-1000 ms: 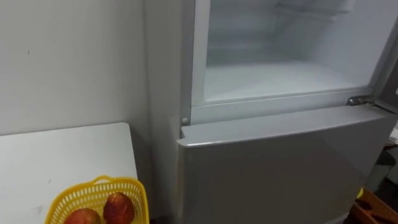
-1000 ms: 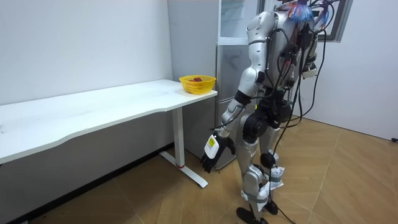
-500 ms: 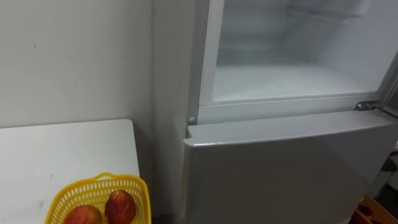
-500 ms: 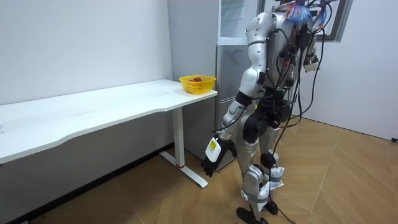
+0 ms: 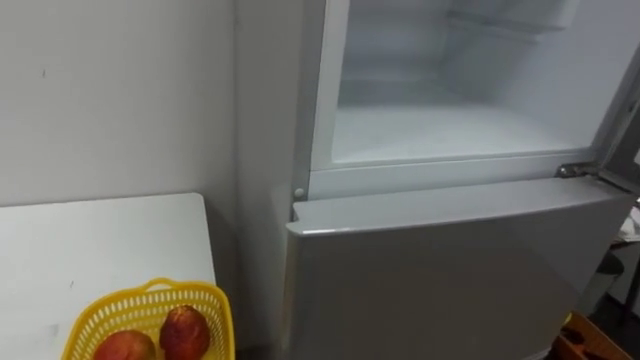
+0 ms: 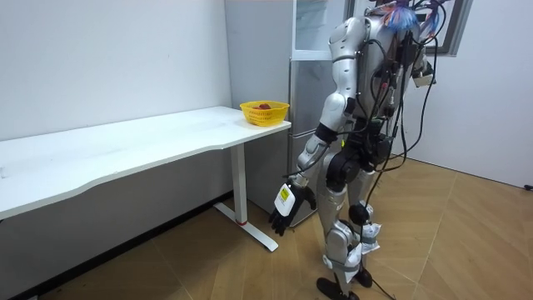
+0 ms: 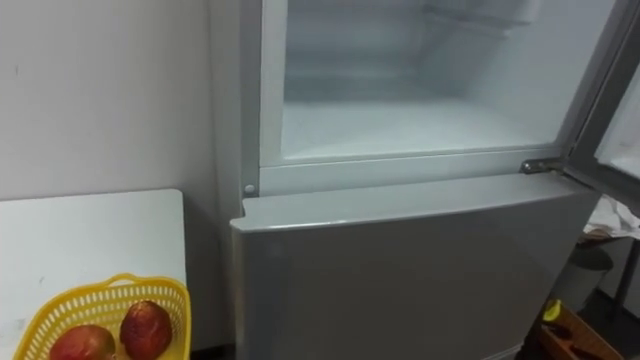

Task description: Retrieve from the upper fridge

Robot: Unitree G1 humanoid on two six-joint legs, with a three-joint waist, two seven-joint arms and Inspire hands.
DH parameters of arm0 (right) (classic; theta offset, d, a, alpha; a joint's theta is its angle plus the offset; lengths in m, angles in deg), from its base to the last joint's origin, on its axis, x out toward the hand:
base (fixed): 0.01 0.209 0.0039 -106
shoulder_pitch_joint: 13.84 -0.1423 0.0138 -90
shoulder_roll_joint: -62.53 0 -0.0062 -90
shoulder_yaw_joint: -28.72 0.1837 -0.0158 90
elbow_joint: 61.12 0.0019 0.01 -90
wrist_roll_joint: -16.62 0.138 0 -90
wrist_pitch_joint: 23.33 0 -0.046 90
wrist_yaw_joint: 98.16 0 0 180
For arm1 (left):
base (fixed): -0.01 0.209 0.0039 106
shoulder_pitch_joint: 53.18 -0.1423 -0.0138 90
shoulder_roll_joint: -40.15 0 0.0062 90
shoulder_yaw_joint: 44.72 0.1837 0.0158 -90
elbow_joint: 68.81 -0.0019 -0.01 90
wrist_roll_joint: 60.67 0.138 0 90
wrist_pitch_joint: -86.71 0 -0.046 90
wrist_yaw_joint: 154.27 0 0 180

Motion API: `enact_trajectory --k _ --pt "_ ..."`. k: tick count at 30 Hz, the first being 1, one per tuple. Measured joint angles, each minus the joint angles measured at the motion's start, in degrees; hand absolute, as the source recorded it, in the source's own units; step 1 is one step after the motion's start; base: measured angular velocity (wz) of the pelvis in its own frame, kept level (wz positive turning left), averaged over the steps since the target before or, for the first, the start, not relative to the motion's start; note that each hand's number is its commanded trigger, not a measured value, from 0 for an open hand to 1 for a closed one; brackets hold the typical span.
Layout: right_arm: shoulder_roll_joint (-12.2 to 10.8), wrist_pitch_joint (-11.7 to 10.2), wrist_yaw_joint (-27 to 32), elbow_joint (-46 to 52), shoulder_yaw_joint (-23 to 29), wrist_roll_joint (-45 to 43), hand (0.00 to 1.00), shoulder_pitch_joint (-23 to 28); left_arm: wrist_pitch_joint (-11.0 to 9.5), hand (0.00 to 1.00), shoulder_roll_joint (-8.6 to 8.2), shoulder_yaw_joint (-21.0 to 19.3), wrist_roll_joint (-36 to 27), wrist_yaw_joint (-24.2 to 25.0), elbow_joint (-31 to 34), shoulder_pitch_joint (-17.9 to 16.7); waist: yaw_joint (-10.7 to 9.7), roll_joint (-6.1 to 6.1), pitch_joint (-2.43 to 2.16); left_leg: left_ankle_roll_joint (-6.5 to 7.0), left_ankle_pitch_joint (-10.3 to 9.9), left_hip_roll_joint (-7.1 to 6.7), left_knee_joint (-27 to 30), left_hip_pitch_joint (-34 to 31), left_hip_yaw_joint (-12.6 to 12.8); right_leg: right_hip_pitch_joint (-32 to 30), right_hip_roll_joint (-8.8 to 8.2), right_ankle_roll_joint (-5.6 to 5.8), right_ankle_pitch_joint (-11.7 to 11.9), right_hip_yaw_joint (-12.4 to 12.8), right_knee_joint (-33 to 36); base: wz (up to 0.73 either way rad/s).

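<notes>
Since the two red fruits (image 5: 185, 333) lay in the yellow basket (image 5: 150, 292) on the white table (image 5: 100, 235), and the upper fridge compartment (image 5: 450, 130) stood open with a bare shelf, I judged retrieval done. Next came swinging the door (image 7: 622, 110) closed. The left hand (image 6: 284, 210) hung by the thigh, fingers loosely spread, empty.

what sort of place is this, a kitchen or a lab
Most likely a bare test room set up as a kitchen corner: a fridge with its upper compartment open, a plain white table beside it holding a yellow basket of fruit, and blank walls.
</notes>
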Motion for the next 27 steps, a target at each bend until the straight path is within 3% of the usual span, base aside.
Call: enact_trajectory --k 11,15,20,25,27 --pt "0.1 0.0 0.1 0.2 0.0 0.2 0.00 -3.3 -1.1 0.00 -0.19 -3.5 0.0 0.0 -0.7 -0.1 -1.1 -0.21 0.00 -0.06 0.0 -0.21 -0.2 0.0 -0.1 -0.1 0.02 0.02 -0.1 0.0 0.1 0.00" --pt "0.1 0.0 0.1 0.4 -0.1 -1.8 0.00 -5.7 -1.0 0.00 -0.60 -3.9 -0.1 0.0 -1.7 -0.1 -1.6 0.70 -0.30 -0.06 0.0 -0.21 -0.2 0.0 -0.1 0.0 0.00 0.01 -0.1 0.0 0.0 0.00" --pt "0.1 0.4 0.8 3.7 -0.1 -5.3 0.00 -5.7 -0.8 0.00 -1.79 -4.4 0.0 0.0 -2.4 -0.1 -1.5 2.37 -0.18 -0.07 0.0 -0.22 -0.2 0.1 0.1 -0.1 0.04 0.00 -0.1 0.1 0.1 -0.01" --pt "-0.5 0.0 4.2 9.0 -2.0 -13.5 0.00 -5.1 -1.0 0.00 -1.95 -4.3 0.1 0.1 -2.5 0.3 -1.0 3.82 0.32 -0.33 0.2 -0.23 -0.3 0.6 0.4 0.0 0.01 -0.20 -0.3 0.1 0.6 -0.03" --pt "-1.8 -0.1 4.5 13.9 -3.9 -16.2 0.00 -1.5 -1.2 0.00 -1.85 -4.0 0.1 0.4 -2.6 1.0 -0.2 4.03 0.48 -0.60 0.4 -0.21 -0.3 1.0 0.9 -0.4 0.08 -0.55 -0.8 1.0 1.8 -0.16"
